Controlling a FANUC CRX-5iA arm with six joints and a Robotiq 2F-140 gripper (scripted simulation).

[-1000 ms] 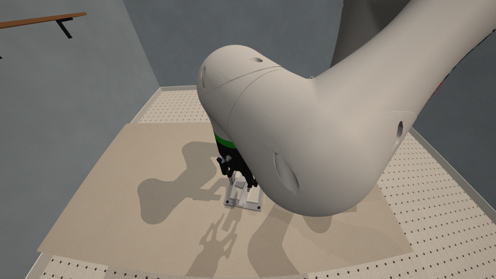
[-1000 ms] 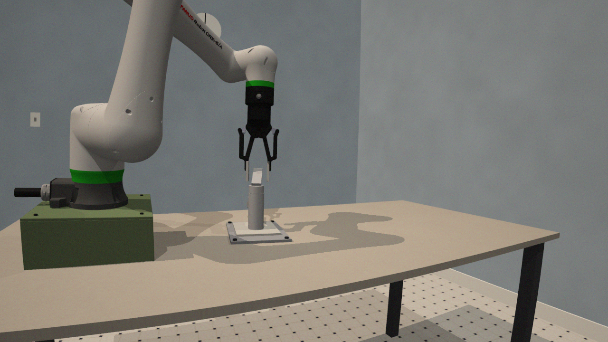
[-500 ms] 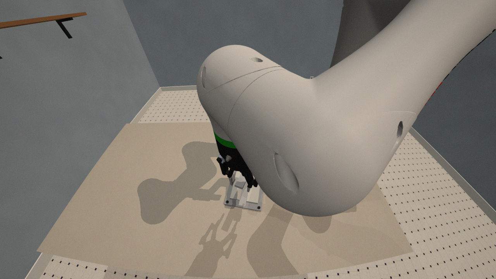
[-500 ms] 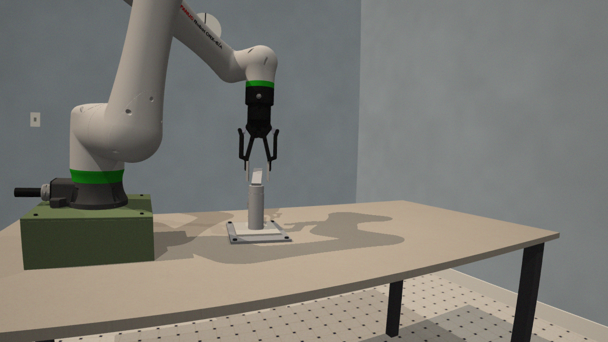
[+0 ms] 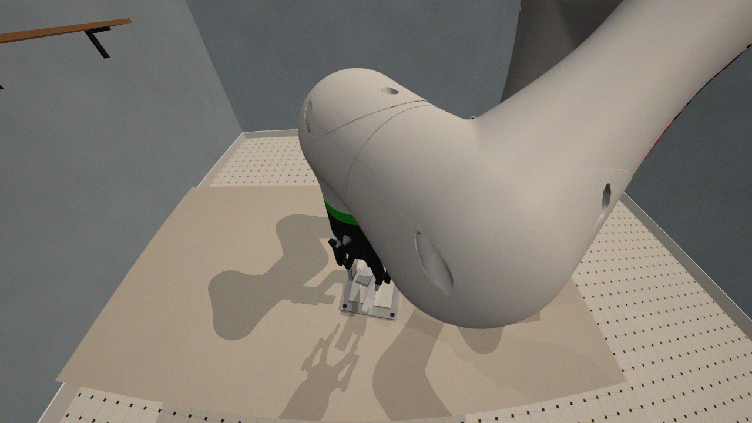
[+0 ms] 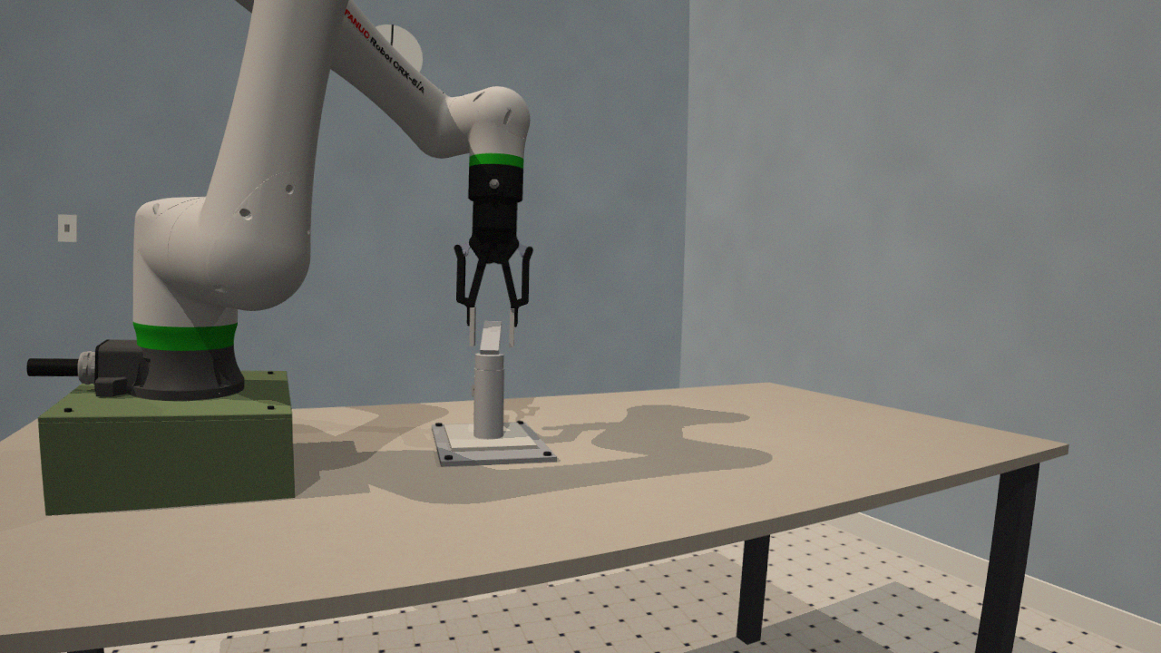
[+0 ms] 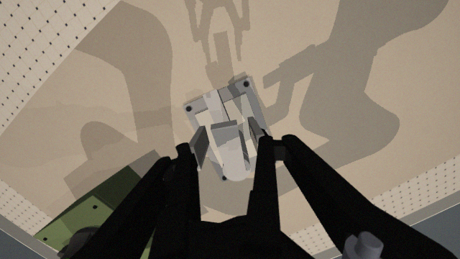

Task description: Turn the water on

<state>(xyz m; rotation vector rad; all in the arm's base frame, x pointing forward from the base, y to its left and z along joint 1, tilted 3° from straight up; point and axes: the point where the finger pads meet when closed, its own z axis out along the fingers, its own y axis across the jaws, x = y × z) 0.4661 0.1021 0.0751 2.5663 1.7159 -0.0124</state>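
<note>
The tap (image 6: 489, 397), a grey upright cylinder, stood on a square bolted base plate (image 6: 454, 456) near the middle of the bench (image 6: 730, 471), well apart from the green pedestal (image 6: 162, 454) carrying the arm. Its lever (image 6: 490, 336), a pale flat tab, stuck up from the top of the cylinder, nearly upright with a slight tilt in the exterior view; I judged it at or close to fully raised, though how much travel remained could not be told. The gripper (image 6: 492, 328) hung straight down over the tap, wrist vertical, with the jaws partly open and one finger pad on each side of the lever. The pads looked just beside the tab rather than pressed on it: the wrist view showed the lever (image 7: 223, 132) between the two pads (image 7: 198, 145) with a gap on both sides, so the jaws held nothing. That half-width setting likely made sense for this job: bracketing the tab loosely lets one pad push it without needing a pinch, and the vertical approach keeps the fingers off the cylinder body. In the top view the arm's elbow blocked most of the scene, but the gripper (image 5: 362, 276) and most of the base plate (image 5: 390, 314) showed. Risk as I judged it: the pads slipping over the tab's top edge.
</note>
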